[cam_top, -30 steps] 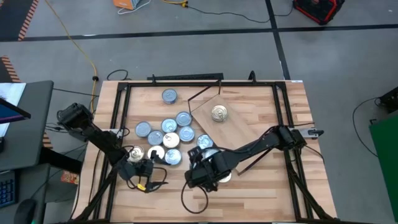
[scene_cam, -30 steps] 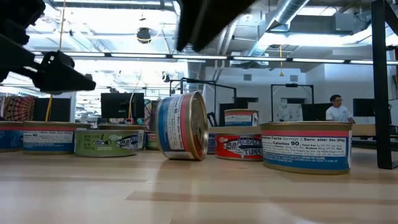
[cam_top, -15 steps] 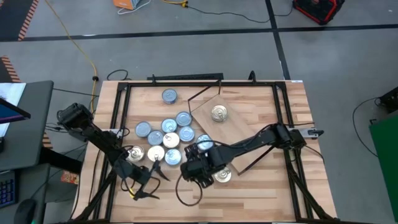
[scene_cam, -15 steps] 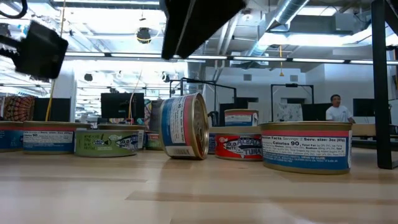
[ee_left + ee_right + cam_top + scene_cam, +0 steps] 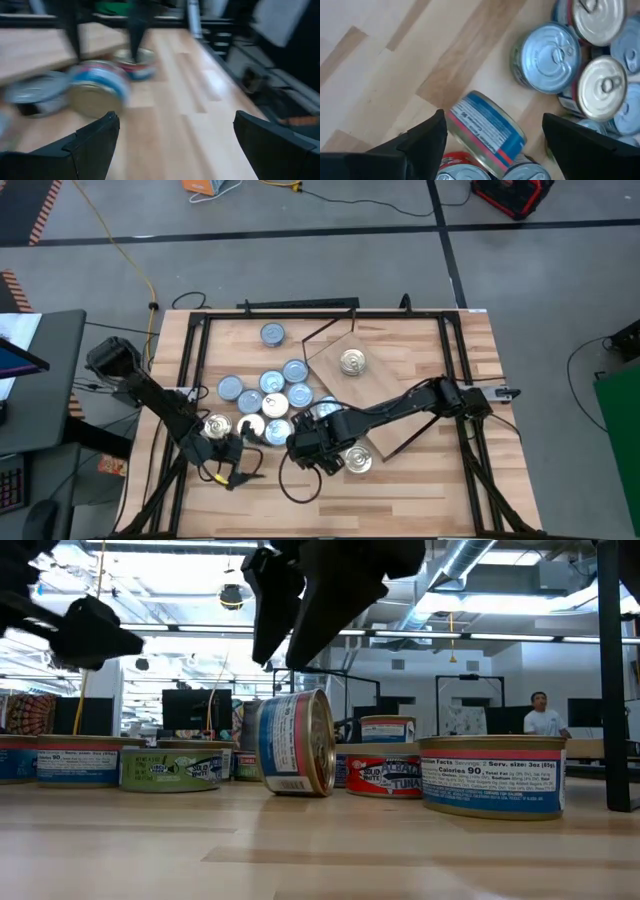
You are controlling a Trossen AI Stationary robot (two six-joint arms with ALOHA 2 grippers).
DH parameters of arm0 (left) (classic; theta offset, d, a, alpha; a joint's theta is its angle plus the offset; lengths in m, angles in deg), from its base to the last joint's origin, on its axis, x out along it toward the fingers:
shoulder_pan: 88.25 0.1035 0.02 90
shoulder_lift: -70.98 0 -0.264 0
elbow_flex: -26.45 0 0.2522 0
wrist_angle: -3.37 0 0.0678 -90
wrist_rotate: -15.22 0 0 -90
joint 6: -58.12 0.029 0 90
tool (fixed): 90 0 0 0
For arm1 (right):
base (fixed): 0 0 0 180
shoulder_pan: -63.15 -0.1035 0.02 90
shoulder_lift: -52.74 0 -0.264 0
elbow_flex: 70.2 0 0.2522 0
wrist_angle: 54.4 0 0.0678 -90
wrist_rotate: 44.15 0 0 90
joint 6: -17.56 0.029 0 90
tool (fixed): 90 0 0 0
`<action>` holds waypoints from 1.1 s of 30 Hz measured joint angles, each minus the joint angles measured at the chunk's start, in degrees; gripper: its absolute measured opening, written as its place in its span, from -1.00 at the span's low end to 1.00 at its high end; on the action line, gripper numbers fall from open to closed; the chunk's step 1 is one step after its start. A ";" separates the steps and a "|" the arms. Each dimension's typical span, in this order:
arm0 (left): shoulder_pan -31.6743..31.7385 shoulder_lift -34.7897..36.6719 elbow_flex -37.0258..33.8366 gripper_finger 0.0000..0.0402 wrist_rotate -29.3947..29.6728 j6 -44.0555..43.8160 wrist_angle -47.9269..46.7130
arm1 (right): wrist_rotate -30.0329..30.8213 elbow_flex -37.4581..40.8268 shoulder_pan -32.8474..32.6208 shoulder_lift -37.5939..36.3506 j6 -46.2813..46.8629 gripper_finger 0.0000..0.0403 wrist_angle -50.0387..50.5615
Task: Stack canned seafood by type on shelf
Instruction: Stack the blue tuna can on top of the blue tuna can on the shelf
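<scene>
Right gripper (image 5: 490,145): my nearer tool, jaws wide, empty, above the tipped tin (image 5: 487,130).
Tin's axis: level, on its rim.
Left gripper (image 5: 238,465): wide, beside.

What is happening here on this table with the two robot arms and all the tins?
Both arms hover with open jaws near a cluster of small flat round silver-lidded tins on the plank table. The right gripper hangs above a blue-labelled tin standing on its edge. The left gripper holds nothing. One gold-lidded tin sits on the light-wood shelf board.
</scene>
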 joint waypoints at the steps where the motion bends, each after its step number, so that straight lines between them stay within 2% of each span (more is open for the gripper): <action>1: 0.02 1.70 0.34 0.88 1.79 0.04 -2.49 | 0.00 0.00 0.15 0.00 -0.49 0.79 0.01; 5: 1.05 7.27 1.69 0.88 5.34 1.20 -10.68 | 0.00 0.00 0.18 0.00 -2.89 0.88 0.01; 11: 2.45 12.11 1.80 0.88 5.00 0.54 -15.96 | 0.01 0.00 0.20 -0.02 -5.45 0.98 0.66; 18: 2.45 12.39 1.80 0.88 3.05 -4.01 -20.79 | -0.45 0.06 0.06 0.96 -10.31 0.98 2.33; 22: 2.45 12.39 1.80 0.88 3.10 -6.21 -22.98 | -2.98 -0.04 1.11 1.91 -10.86 0.98 2.00; 29: 2.47 12.39 1.80 0.88 4.08 -5.34 -22.76 | -3.25 -0.02 2.64 1.95 -15.45 0.99 1.80; 33: 2.68 12.39 1.80 0.88 4.36 -4.37 -22.78 | -5.82 0.09 3.21 2.81 -17.62 0.99 2.30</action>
